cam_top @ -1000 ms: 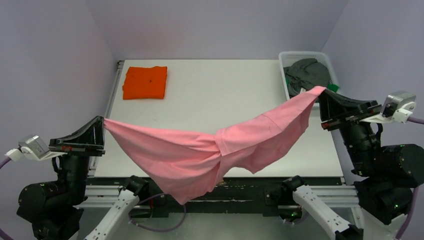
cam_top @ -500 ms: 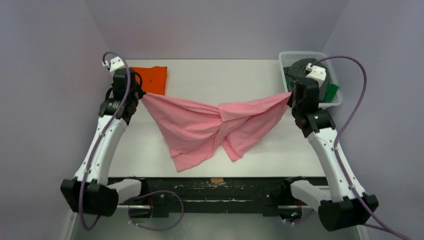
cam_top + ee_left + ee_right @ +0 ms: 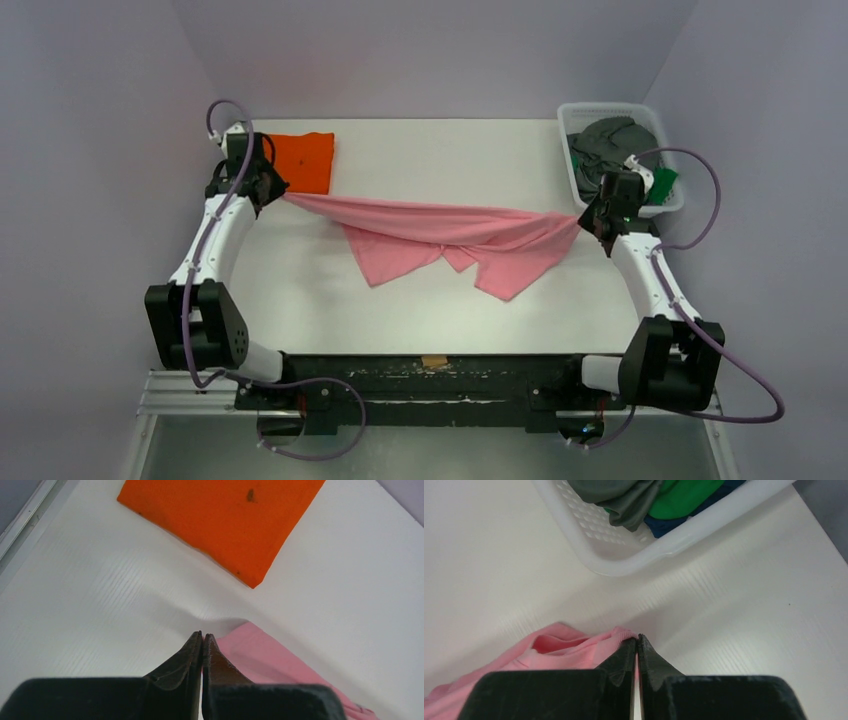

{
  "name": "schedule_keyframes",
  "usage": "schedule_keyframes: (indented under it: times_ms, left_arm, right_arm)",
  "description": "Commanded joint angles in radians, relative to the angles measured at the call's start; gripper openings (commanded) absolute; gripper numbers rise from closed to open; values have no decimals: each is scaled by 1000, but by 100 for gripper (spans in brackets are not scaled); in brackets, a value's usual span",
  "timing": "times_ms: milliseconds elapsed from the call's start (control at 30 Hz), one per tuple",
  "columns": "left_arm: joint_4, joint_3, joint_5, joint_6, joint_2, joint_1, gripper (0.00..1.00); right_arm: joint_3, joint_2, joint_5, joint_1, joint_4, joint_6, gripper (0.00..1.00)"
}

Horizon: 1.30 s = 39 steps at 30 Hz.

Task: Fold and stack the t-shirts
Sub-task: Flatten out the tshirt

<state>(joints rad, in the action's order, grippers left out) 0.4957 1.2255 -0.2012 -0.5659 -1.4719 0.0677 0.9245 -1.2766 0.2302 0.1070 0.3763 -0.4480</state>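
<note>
A light pink t-shirt is stretched across the middle of the table between both arms, its lower part lying in loose folds. My left gripper is shut on its left end; my right gripper is shut on its right end. A folded bright orange t-shirt lies at the far left, just beyond my left gripper, and shows in the left wrist view. Dark grey and green shirts lie in the basket; they also show in the right wrist view.
A white mesh basket stands at the far right corner, close behind my right gripper; its rim shows in the right wrist view. The table's left edge rail runs beside my left gripper.
Both arms have reached far forward and lowered, carrying the pink shirt from over the near edge to the table's middle, where it is drawn out flatter and wider.
</note>
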Motion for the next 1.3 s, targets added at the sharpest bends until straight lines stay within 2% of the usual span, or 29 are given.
schedule_keyframes:
  times_ms: [0,167,333,500,667,800,967,1167,1233,1267]
  left_arm:
    - [-54,65,11,-8,82,14,0]
    - [-47,62,34,7,286,15,0]
    - [-9,56,30,14,579,15,0]
    - [91,141,-26,26,816,15,0]
    - [161,269,-23,64,921,15,0]
    - [190,311,-23,88,924,15,0]
    - [149,222,-58,81,851,14,0]
    - [54,51,-68,44,604,15,0]
    - [-6,-17,-71,27,468,14,1]
    - [-54,-53,-75,20,399,14,8]
  right_arm:
    - [80,52,-27,8,-88,5,0]
    - [132,213,-59,7,-52,39,0]
    - [244,412,-78,7,59,97,0]
    - [410,555,-116,7,197,150,0]
    - [528,649,-154,8,257,178,0]
    - [542,681,-185,8,250,178,0]
    - [459,646,-215,7,235,167,0]
    - [128,531,-238,7,78,126,0]
    - [-17,465,-268,7,-49,93,0]
    - [-91,415,-273,8,-128,72,0]
